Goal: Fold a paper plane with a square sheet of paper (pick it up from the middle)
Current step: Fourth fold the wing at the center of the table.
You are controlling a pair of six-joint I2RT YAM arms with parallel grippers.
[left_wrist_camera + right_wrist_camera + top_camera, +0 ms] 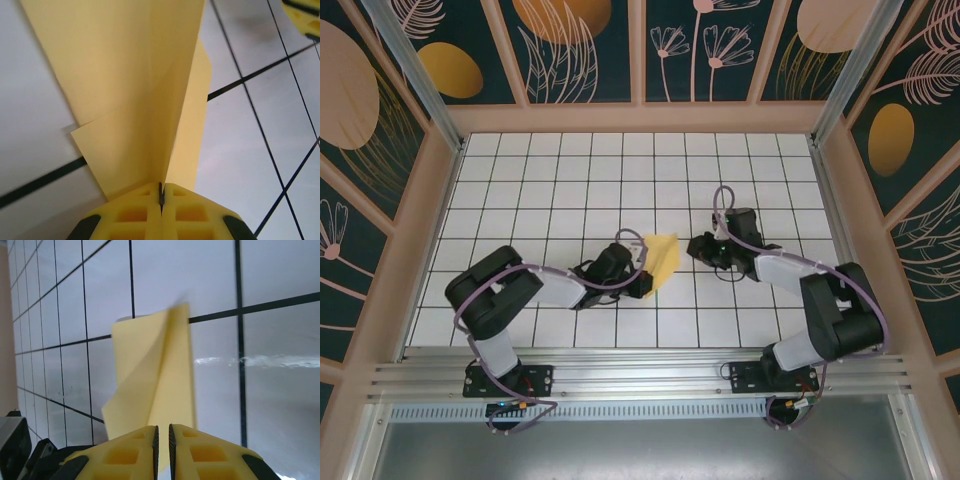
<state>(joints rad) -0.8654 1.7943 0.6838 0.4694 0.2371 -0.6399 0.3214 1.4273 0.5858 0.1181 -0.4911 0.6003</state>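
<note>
The square sheet of paper (pixel 663 258) is yellow and partly folded, with creased flaps, and stands up off the white grid table near the middle. My left gripper (pixel 638 272) is shut on its lower edge. In the left wrist view the sheet (pixel 135 100) rises from the pinched jaws of that gripper (pixel 161 192) and fans out into two flaps. My right gripper (pixel 695 246) hovers just right of the paper, apart from it. In the right wrist view its jaws (pixel 162 440) stand a narrow slit apart, and the folded paper (pixel 150 375) lies beyond the tips.
The white grid table (pixel 550 180) is bounded by wooden walls (pixel 640 118) at the back and on both sides. An aluminium rail (pixel 640 375) runs along the near edge, where both arm bases sit. The two grippers face each other about one tile apart.
</note>
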